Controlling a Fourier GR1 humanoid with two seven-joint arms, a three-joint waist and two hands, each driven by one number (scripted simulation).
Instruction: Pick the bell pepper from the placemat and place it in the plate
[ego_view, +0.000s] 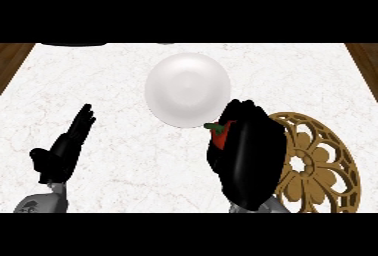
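Head view: A red bell pepper (221, 134) with a green stem is grasped in the curled fingers of the right hand (247, 157), held beside the near rim of the white plate (187, 89) and just left of the gold openwork placemat (319, 162). Most of the pepper is hidden by the hand. The left hand (65, 147) is seen released, fingers straight and raised, over the white marble counter (111, 70) at the lower left.

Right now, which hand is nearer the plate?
Right. The right hand, curled round the red bell pepper, sits at the plate's lower right rim. The left hand rests open well off to the plate's lower left.
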